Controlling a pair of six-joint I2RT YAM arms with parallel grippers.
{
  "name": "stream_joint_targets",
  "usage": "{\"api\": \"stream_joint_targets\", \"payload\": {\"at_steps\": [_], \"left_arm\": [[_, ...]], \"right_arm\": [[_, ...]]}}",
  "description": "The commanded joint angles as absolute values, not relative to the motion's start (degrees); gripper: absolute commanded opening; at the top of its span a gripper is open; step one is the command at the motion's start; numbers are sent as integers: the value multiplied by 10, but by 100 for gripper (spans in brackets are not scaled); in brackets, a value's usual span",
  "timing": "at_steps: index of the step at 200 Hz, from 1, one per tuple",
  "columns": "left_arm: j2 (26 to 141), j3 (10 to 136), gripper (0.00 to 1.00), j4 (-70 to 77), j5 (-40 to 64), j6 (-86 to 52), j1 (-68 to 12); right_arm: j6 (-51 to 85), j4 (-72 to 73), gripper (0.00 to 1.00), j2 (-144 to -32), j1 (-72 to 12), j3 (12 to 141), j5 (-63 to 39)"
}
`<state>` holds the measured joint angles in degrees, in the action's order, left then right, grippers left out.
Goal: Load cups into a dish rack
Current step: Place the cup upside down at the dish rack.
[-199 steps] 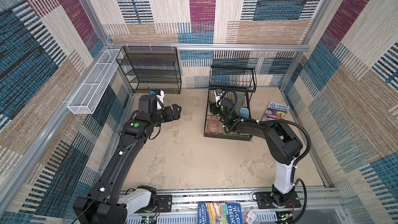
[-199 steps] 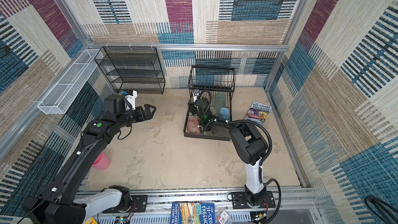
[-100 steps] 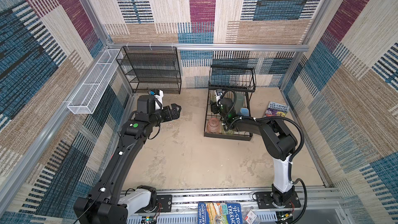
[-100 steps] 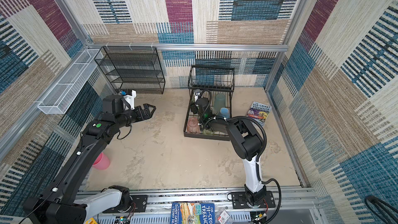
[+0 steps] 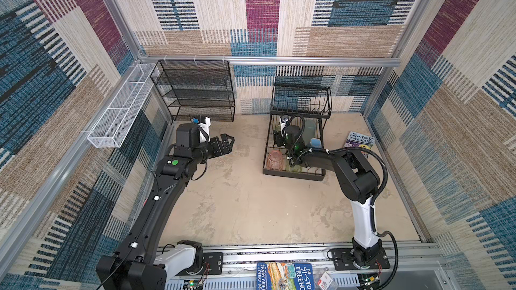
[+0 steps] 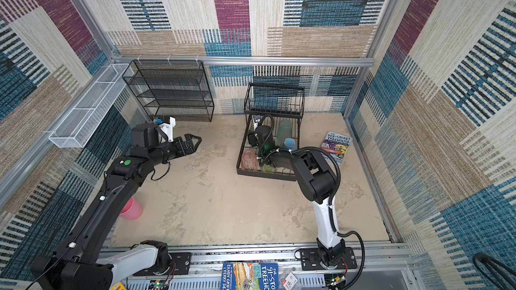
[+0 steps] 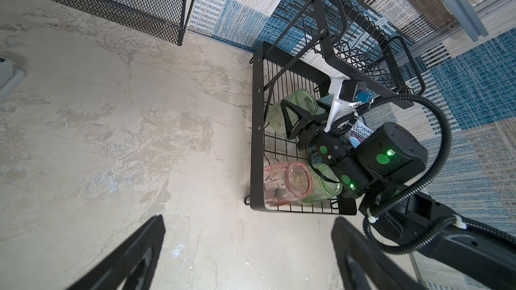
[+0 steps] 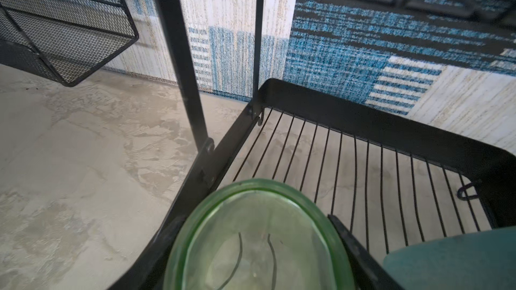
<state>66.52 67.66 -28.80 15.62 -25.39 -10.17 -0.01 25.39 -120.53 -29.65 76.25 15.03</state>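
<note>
Mottled beige floor, patchwork walls. Both top views: dish rack near back wall; left gripper spread wide, empty, well apart from rack. Opaque pink cup, seen in a top view, on floor beside left arm. Left wrist view: peach-pink tumbler, front green tumbler standing upside down side by side in lower tray. Right wrist view: right gripper clamped on rear green tumbler inside lower tray, teal tumbler just beside.

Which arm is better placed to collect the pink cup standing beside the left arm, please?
Left. The left gripper has open, empty jaws, and the pink cup sits beside that arm. The right gripper is inside the dish rack, jaws holding a green tumbler.
</note>
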Motion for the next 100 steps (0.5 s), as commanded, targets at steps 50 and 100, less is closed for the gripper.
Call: {"api": "stream_joint_targets", "payload": {"at_steps": [50,100], "left_arm": [[665,670,96,-259,183,-272,-93],[664,667,96,-253,192,-278,-87]], "right_arm": [[9,241,57,-1222,-297,785,149],[14,234,61,-1231,-294,787,149]]}}
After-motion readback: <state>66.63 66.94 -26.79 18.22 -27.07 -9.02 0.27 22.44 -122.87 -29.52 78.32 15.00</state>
